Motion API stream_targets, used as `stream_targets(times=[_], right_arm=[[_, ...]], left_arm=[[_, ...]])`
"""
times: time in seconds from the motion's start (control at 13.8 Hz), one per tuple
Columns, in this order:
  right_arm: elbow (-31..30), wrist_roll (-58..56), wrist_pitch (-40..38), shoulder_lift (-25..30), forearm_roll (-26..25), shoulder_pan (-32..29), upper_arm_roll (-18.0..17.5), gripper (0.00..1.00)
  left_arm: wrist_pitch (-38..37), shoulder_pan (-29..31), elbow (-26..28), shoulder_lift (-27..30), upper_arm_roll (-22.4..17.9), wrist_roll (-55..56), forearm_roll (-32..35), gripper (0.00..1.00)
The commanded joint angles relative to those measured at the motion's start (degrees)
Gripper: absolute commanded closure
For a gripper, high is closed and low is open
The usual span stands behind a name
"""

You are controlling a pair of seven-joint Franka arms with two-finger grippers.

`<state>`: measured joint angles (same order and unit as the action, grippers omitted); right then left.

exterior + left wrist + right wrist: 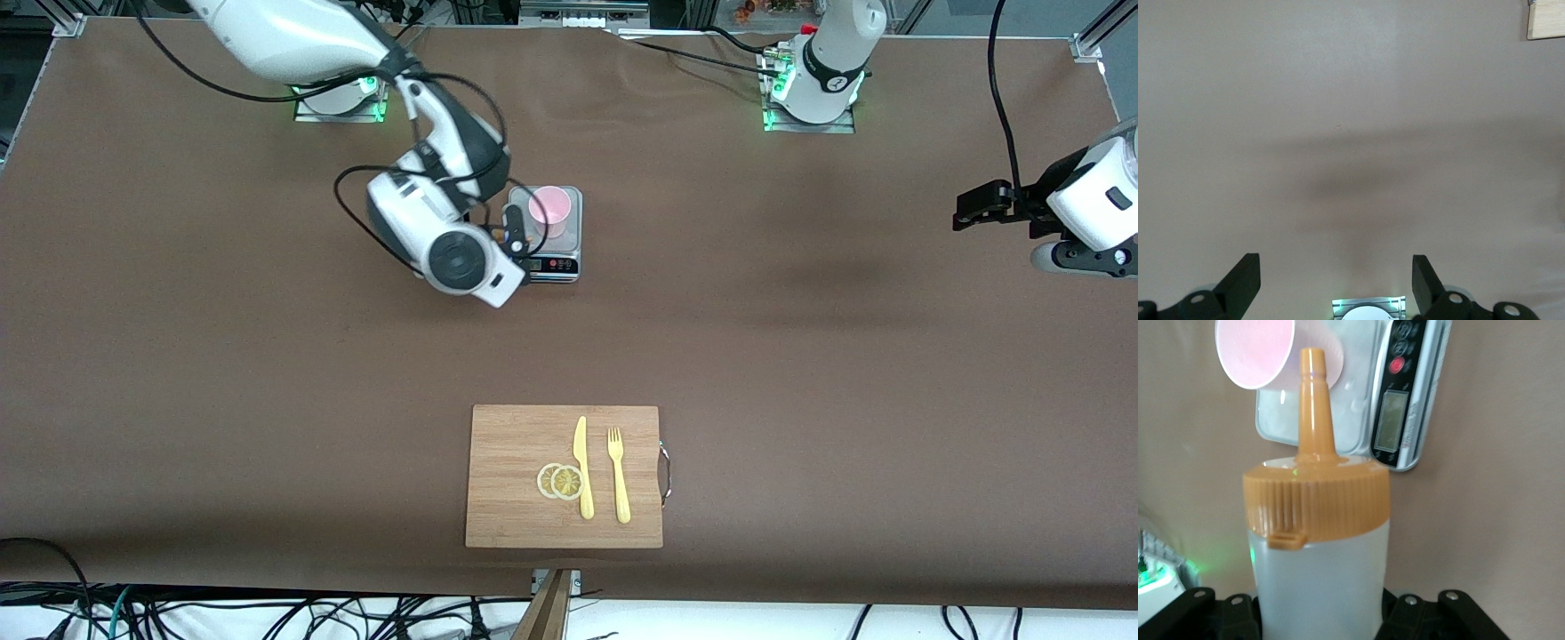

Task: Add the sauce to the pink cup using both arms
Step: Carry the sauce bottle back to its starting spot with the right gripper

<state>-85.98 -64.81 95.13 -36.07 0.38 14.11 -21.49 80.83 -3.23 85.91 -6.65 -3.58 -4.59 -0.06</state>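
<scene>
I find the right gripper clamped on the sauce, jaws closed against the frosted body of the bottle; it hangs over the edge of the scale at the end toward the right arm. In the right wrist view the orange-tan nozzle points toward the pink cup; the nozzle tip lies just by the cup's rim; whether it is over the mouth I cannot tell. In the front view the bottle is mostly hidden by the arm's wrist.

The pink cup stands upright on the scale's platform; the scale sits on the table roughly midway between the two bases, its display and buttons on the edge nearer the front camera.

The left gripper waits over bare table at the left arm's end; jaws wide apart, holding nothing; one corner of the board shows in its wrist view.

The board lies well nearer the front camera than the scale; on it two lemon slices overlap, the knife touches them, and the fork lies just beside the knife.
</scene>
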Motion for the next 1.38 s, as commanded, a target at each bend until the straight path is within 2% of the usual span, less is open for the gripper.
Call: stream_targets(times=[0.0, 0.29, 0.44, 0.58, 0.73, 0.87, 1.02, 1.09, 1.31], right_arm=[[-0.42, -8.98, 0.24, 2.32, 8.73, -6.45, -0.31, 1.0], [-0.94, -24.7, -0.82, 2.32, 22.35, -16.02, 1.89, 1.0], [-3.65, -32.79, -1.78, 2.32, 29.38, -21.03, 2.68, 1.0], [-5.77, -41.58, -5.63, 1.89, 36.15, -24.29, 6.09, 1.0], [-5.95, -50.28, -11.6, -0.3, 42.21, -24.66, 12.76, 1.0], [-6.48, -58.81, -16.88, -2.67, 45.75, -25.18, 17.43, 1.0], [-7.62, -67.5, -20.41, -4.79, 46.37, -25.98, 21.3, 1.0], [-8.49, -71.46, -21.2, -5.49, 46.38, -26.33, 22.1, 1.0], [-13.85, -79.39, -23.84, -8.39, 50.76, -27.82, 24.56, 1.0]], left_arm=[[-0.85, 0.51, -1.88, -0.91, 0.42, -1.21, 0.59, 0.0], [-0.85, 0.51, -1.88, -0.91, 0.42, -1.13, 0.59, 0.0], [-0.85, 0.51, -1.88, -0.91, 0.42, -1.13, 0.59, 0.0], [-0.85, 0.42, -1.88, -0.91, 0.42, -1.13, 0.59, 0.0], [-0.85, 0.42, -1.89, -0.91, 0.42, -1.13, 0.59, 0.0], [-0.85, 0.42, -1.97, -0.91, 0.51, -1.04, 0.59, 0.0], [-0.85, 0.42, -1.97, -0.91, 0.51, -1.13, 0.59, 0.0], [-0.85, 0.33, -1.97, -0.91, 0.51, -1.04, 0.59, 0.0], [-0.85, 0.51, -1.88, -0.91, 0.51, -1.13, 0.59, 0.0]])
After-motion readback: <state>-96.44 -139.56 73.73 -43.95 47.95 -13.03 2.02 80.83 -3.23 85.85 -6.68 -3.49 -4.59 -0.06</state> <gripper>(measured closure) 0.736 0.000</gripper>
